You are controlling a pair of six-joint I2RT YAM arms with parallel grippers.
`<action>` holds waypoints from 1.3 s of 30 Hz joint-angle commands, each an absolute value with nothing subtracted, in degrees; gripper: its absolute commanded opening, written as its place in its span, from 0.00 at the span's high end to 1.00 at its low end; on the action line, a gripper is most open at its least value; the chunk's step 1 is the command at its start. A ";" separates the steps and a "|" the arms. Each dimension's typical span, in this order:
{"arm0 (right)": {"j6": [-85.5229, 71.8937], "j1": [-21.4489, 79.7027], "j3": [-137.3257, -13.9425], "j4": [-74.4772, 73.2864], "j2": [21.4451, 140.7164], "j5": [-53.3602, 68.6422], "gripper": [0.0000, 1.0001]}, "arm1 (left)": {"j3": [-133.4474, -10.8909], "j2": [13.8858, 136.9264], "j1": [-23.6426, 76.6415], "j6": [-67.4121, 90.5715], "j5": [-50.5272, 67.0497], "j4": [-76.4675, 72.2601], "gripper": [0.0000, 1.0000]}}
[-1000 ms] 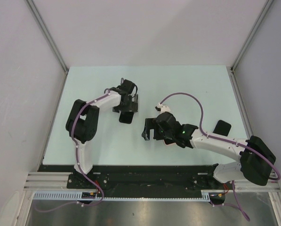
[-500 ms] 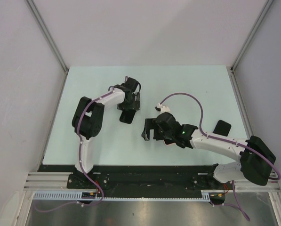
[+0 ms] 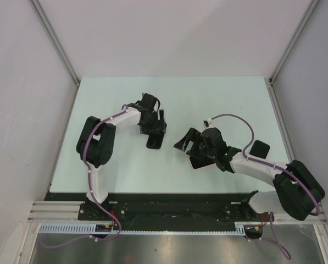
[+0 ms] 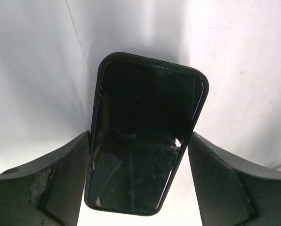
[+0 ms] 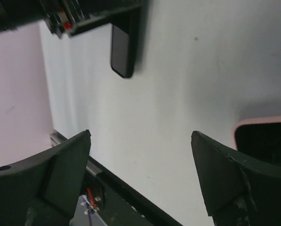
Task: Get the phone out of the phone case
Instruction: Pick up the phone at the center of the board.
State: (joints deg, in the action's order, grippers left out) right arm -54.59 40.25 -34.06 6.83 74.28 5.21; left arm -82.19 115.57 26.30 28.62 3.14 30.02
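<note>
While it sits in its black case, the phone shows me a dark screen, pinched along both long edges by my left gripper near the middle of the table; I can't tell whether it touches the surface. My right gripper hangs nearby, spread wide and holding nothing, above a pink-rimmed slab.

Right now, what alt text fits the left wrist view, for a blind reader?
A dark phone in a black case lies screen up on the pale table, flanked on its long sides by the two fingers of the left end effector.
</note>
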 commanded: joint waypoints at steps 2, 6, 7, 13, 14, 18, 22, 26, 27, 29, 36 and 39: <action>-63.45 38.76 -34.72 25.03 81.28 9.31 0.12 | -78.13 110.39 25.66 36.65 13.53 24.34 0.34; -65.39 39.72 -35.59 34.27 89.37 8.89 0.18 | -78.05 111.00 25.58 37.35 15.64 24.26 0.34; -65.30 40.16 -36.55 34.97 90.69 7.83 0.19 | -77.96 111.09 25.58 37.44 15.91 24.17 0.34; -65.30 41.75 -40.60 41.12 102.20 6.15 0.28 | -77.61 110.92 25.05 37.44 17.75 23.91 0.34; -66.00 41.75 -41.39 42.52 103.61 6.41 0.32 | -77.61 110.83 24.96 37.44 18.01 23.99 0.34; -68.37 41.66 -42.01 50.86 110.46 6.16 0.44 | -77.70 110.74 24.35 37.35 18.28 24.96 0.33; -71.01 41.05 -42.62 56.42 114.51 6.24 0.66 | -76.99 110.13 23.82 37.35 18.72 25.22 0.32; -73.56 40.34 -43.15 60.64 116.19 8.52 1.00 | -76.73 109.34 23.29 37.27 19.25 25.40 0.25; -73.74 40.17 -43.15 61.25 115.93 9.57 1.00 | -76.99 109.07 23.03 37.09 19.51 25.40 0.15; -73.74 39.12 -43.15 61.09 114.35 10.80 1.00 | -77.08 107.94 22.59 36.57 20.21 25.58 0.05; -67.07 32.71 -43.07 55.04 104.60 22.84 1.00 | -71.21 95.99 16.71 37.00 27.41 18.65 0.00; -63.37 30.51 -43.07 52.57 100.64 28.73 1.00 | -65.86 89.75 13.89 38.23 34.43 7.78 0.00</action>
